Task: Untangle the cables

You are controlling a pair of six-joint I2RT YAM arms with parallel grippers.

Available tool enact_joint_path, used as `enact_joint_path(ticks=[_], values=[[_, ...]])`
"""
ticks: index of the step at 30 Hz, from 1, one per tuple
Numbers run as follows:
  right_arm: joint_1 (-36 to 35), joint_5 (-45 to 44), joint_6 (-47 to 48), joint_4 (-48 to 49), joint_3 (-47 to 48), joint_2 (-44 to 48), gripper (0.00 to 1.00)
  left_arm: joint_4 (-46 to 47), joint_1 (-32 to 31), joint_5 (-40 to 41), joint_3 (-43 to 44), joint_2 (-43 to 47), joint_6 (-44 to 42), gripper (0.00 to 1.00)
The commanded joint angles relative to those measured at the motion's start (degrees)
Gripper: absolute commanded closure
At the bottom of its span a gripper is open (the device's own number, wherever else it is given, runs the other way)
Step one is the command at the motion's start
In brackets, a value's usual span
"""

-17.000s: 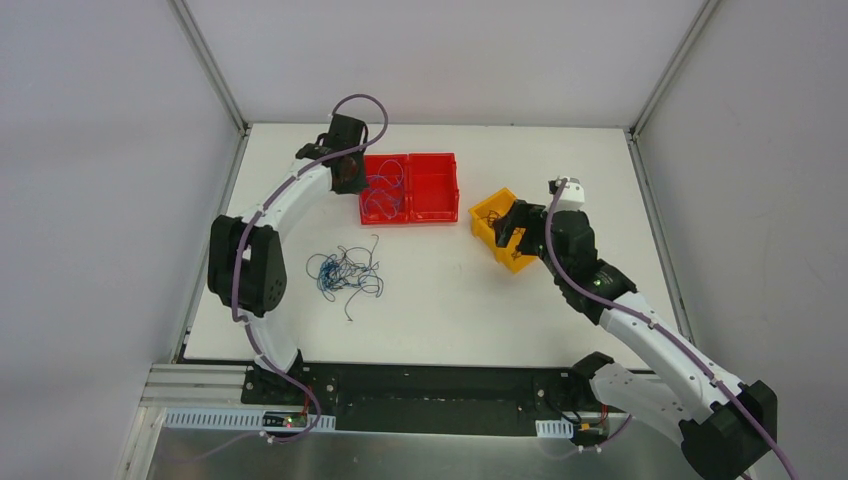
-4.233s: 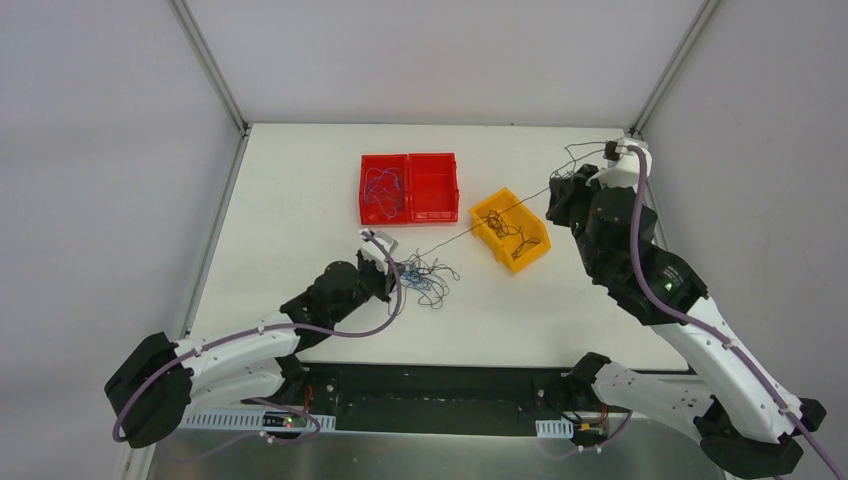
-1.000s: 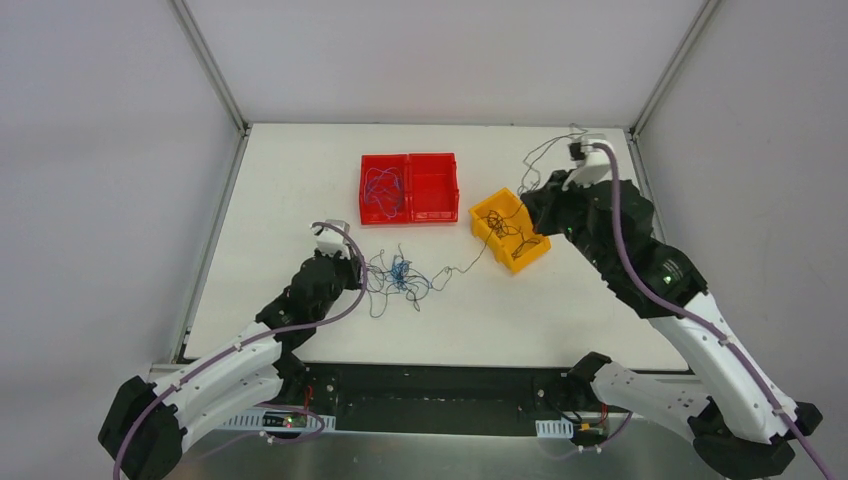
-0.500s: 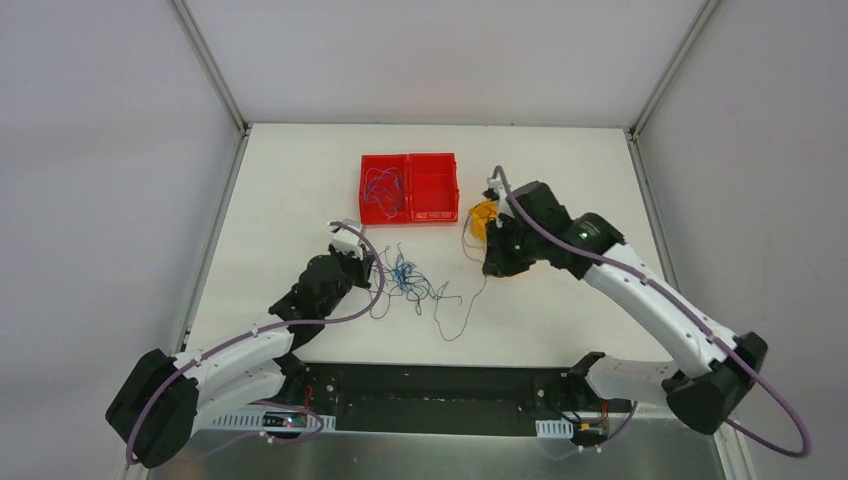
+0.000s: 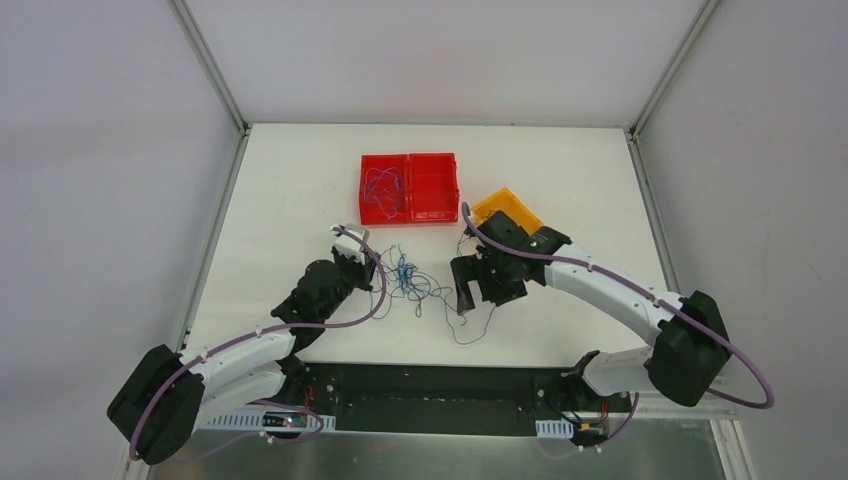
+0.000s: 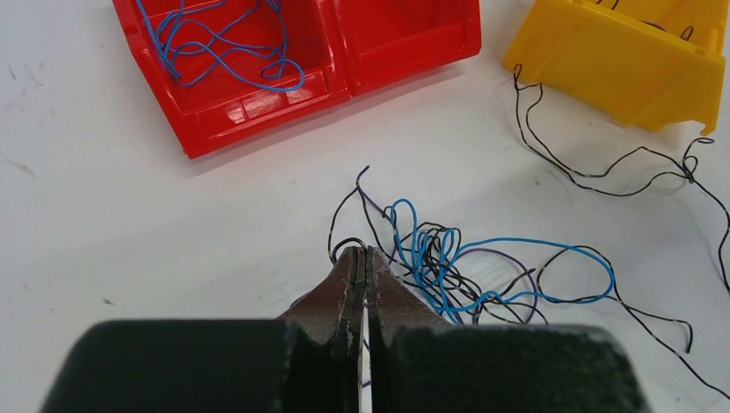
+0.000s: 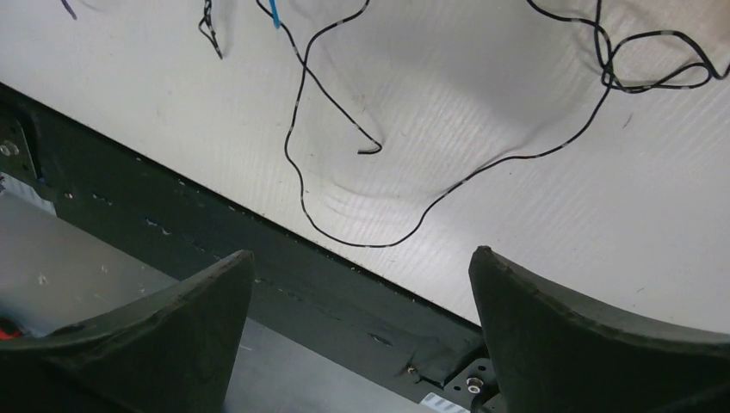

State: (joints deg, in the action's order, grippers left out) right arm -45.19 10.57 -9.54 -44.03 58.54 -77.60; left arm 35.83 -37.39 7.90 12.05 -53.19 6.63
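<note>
A tangle of thin blue, purple and black cables [image 5: 405, 281] lies mid-table and also shows in the left wrist view [image 6: 465, 275]. My left gripper [image 5: 374, 267] sits at its left edge, its tips [image 6: 362, 251] shut on a thin black and purple cable of the tangle. My right gripper [image 5: 464, 288] is open and empty, low over the table right of the tangle [image 7: 361, 252]. A loose black cable [image 7: 379, 155] lies curled under it and trails toward the near edge [image 5: 462, 325]. Blue cables [image 6: 224, 43] lie in the left red bin.
Two joined red bins [image 5: 433, 187] stand at the back centre. A yellow bin [image 5: 508, 207] with dark cables stands right of them [image 6: 620, 64]. A black cable [image 6: 603, 176] trails from the yellow bin. The table's near edge and a black rail [image 7: 258, 249] are close.
My right gripper came down from the yellow bin to the table right of the tangle and opened; the long black cable it held now lies loose. My left gripper moved from near the red bins to the tangle.
</note>
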Motion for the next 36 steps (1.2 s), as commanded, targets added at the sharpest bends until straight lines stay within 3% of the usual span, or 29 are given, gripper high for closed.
enact_joint_path(ticks=[1,7,13,19,25,27,32,36], values=[[-1.65,-6.00,-6.13,6.37,-2.93,5.12,0.01,4.36,0.47,-1.17,-0.74,0.88,-0.73,1.00],[-8.42,-19.17,-4.73,12.51,-4.89,2.73,0.01,4.68,0.47,-1.39,-0.76,0.88,-0.82,1.00],[-13.04,-25.05,-0.28,17.06,-1.95,-4.46,0.01,4.68,0.47,-1.23,-1.46,1.85,-0.99,1.00],[-14.28,-23.87,2.06,18.55,0.20,-12.33,0.01,4.34,0.47,0.34,-1.85,2.73,-1.27,1.00],[-16.07,-26.32,-2.99,16.64,-2.09,-11.22,0.07,4.13,0.47,0.97,-2.04,3.00,-1.39,1.00],[-17.19,-27.28,-6.00,14.62,-2.15,-10.39,0.14,4.51,0.47,0.94,-1.95,2.75,-1.40,1.00],[-20.88,-31.79,-11.11,8.86,-0.73,-12.00,0.51,4.77,0.47,0.75,-1.51,1.64,-1.58,1.00],[-21.18,-31.19,-12.63,9.64,-2.55,-11.23,0.77,4.77,0.47,1.66,-1.83,1.98,-1.56,1.00]])
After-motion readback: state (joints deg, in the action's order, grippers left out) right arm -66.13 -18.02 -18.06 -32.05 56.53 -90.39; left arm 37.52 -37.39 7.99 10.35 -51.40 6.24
